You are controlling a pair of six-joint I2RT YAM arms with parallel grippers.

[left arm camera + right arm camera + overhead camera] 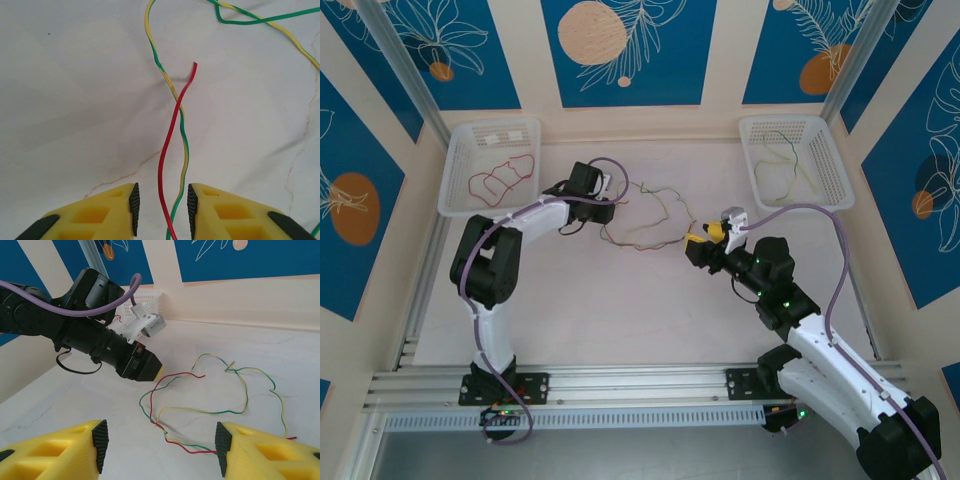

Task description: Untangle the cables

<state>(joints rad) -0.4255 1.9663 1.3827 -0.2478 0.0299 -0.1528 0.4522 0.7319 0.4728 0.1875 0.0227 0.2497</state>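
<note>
Bright, even, diffuse light falls from above. The thin red wire (pixel 160 165) casts a faint, soft shadow on the pale marbled tabletop (pixel 65 100); both wrist views are sharp.

No legible text, labels, brands, numbers or signs on any surface.

Two arms (pixel 492 335): white links, black joints; purple cables (pixel 65 309) alongside; yellow wedge jaws, black ribbed pads (pixel 134 202); green lights (pixel 757 264).
</note>
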